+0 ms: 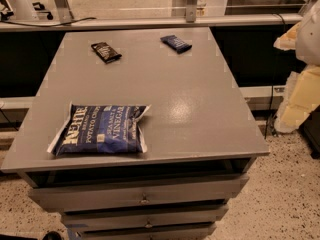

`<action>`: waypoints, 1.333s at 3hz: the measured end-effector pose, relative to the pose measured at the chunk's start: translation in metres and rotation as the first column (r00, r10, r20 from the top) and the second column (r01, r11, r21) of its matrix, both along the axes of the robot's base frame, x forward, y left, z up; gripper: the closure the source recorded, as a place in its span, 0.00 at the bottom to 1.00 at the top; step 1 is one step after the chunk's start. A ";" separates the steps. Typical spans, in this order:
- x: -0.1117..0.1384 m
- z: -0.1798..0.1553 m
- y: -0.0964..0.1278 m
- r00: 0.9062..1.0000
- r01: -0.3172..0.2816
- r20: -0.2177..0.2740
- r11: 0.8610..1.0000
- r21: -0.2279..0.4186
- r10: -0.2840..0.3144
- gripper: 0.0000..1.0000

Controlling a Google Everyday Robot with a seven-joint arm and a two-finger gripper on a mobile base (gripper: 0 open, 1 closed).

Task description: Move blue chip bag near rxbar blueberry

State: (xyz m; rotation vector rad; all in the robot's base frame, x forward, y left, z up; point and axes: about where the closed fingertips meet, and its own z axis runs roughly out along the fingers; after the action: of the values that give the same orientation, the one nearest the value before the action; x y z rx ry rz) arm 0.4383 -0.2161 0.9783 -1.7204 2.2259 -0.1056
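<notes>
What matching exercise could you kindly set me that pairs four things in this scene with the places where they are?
Things:
1. blue chip bag
2. rxbar blueberry
3. black-wrapped bar
4. gripper

Places:
A. far part of the table, towards the left
B. off the table, beyond its right edge
C. near part of the table, towards the left, lying flat
D. far part of the table, to the right of the other bar

Pairs: 1-C, 2-D, 3-A, 4-B
</notes>
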 end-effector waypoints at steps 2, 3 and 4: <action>0.011 -0.003 0.010 0.999 0.008 0.042 1.000 0.022 -0.009 0.00; 0.036 -0.014 0.051 0.995 -0.017 0.099 0.995 0.095 0.007 0.00; 0.059 -0.021 0.097 0.989 -0.058 0.146 0.983 0.176 0.032 0.00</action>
State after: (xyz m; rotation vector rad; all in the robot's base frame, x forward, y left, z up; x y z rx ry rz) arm 0.4976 -0.1186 0.9573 -1.6131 2.0262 -0.0150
